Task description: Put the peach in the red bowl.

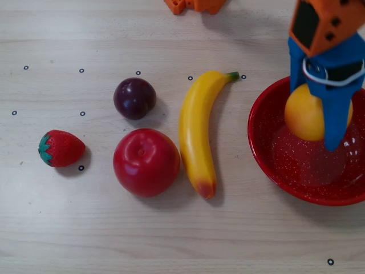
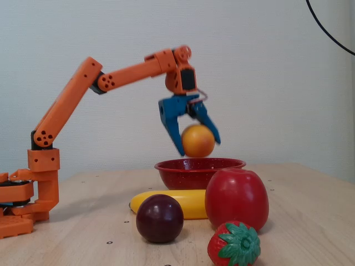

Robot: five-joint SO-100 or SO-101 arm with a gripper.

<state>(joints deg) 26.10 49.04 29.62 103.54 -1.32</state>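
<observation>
A pale wood-grain table, dotted with small black ring marks, stands before a plain white wall with a black cable curving in at its top corner. Largest on the table is the red bowl, round, glossy and flecked white inside. The jointed orange plastic arm reaches from its base to a spot above the bowl. Left of the bowl in the overhead view lie a smooth curved yellow banana, then a shiny red apple, a dark purple plum and, farthest off, a red strawberry with a green cap. The blue gripper has its jaws pinching the round yellow-orange peach, which hangs just above the bowl's rim, over the inside.
</observation>
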